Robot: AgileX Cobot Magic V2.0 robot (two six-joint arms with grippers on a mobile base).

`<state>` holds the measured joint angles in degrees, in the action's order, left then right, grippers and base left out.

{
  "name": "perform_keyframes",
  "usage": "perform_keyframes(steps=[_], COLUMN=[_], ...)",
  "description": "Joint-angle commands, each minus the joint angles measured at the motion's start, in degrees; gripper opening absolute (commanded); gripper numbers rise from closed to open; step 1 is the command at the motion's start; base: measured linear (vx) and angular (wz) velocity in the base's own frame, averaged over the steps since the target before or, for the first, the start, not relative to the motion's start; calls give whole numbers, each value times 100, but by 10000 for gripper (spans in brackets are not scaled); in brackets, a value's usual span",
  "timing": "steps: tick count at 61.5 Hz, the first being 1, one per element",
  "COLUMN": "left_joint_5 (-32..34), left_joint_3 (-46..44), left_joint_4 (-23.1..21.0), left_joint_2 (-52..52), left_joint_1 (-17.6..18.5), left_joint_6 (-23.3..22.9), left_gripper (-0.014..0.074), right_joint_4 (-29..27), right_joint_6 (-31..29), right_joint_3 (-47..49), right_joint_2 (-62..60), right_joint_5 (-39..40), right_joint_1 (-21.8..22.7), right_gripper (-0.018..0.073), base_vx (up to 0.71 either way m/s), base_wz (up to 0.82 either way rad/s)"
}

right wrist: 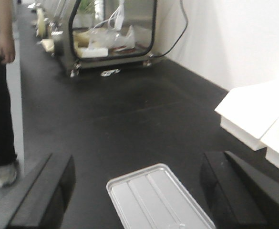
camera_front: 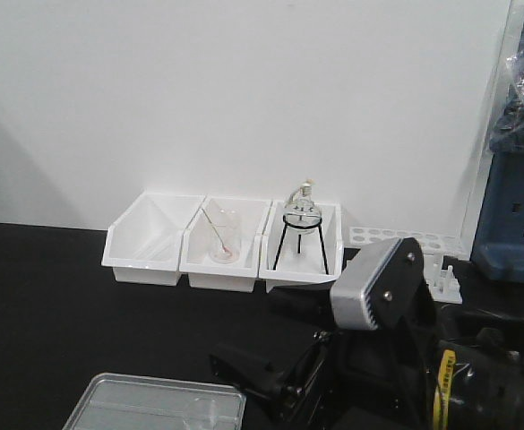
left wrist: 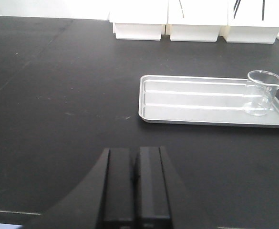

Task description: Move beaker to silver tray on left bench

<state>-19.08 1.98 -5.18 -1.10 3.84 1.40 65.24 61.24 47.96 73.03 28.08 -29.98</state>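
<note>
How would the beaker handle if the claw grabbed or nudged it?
The beaker is thin clear glass and looks empty, so probably light and fragile; squeeze gently. Its smooth wall is likely slippery. It stands upright at the right end of the tray, so a push high up could tip it, and it might then roll.

Left gripper (left wrist: 135, 183): two flat matte black fingers, rectangular, on a black flared base behind the jaws.
Right gripper (right wrist: 138, 191): thick black fingers, wedge-shaped, smooth.
Arm (camera_front: 382, 287): black casing, ribbed silver-grey housing with screws; yellow strap (camera_front: 442, 385) beside it.
</note>
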Motion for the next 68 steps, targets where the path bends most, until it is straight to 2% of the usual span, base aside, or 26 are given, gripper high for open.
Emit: perform_keyframes(steps=[1, 8, 16, 26, 33, 36, 43, 47, 51, 54, 59, 68], left_joint_5=[477, 477, 477, 477, 477, 477, 477, 477, 477, 477, 477, 477], left_joint_3=[102, 102, 102, 102, 102, 102, 102, 102, 102, 102, 102, 102], left_joint_4=[-29, -29, -29, -29, -29, -29, -29, -29, -29, -29, -29, -29], left_joint_2=[-38, -38, -38, -38, -38, -38, -38, -38, -38, -38, -38, -38], left_joint_1=[-11, -11, -11, -11, -11, -11, -11, -11, -11, -11, -11, -11], left_joint_6=[2, 2, 2, 2, 2, 2, 2, 2, 2, 2, 2, 2], left_gripper=[1, 1, 1, 1, 1, 1, 1, 1, 1, 1, 1, 1], right_joint_4=[-917, -2279, -3803, -4902, -5502, -5666, -5855, -5853, -5853, -5834, -5796, -5817], right_joint_6=[-143, -915, -2320, -3755, -4383, -4574, -5022, -5072, -5072, -5072, -5093, -5087], right_joint_3=[88, -365, -1332, -2482, -3279, -3592, -4402, -4748, -5038, -4986, -5001, -5001], right_joint_2=[-495, -1071, -2050, -3487, -4577, -5053, -6034, -6452, -6876, -7151, -7462, -7391], right_joint_5=[-76, -746, -938, -945, -949, -970, -1275, -1539, -1820, -2597, -3361, -3695], right_joint_1=[53, 110, 437, 1033, 1585, 1800, 2279, 2424, 2502, 2503, 2503, 2503], right_gripper=[547, 486, 376, 178, 33, -17, -17, -15, -15, -15, -15, -15], base_vx=[0, 0, 0, 0, 0, 0, 0, 0, 0, 0, 0, 0], base_wz=[0, 0, 0, 0, 0, 0, 0, 0, 0, 0, 0, 0])
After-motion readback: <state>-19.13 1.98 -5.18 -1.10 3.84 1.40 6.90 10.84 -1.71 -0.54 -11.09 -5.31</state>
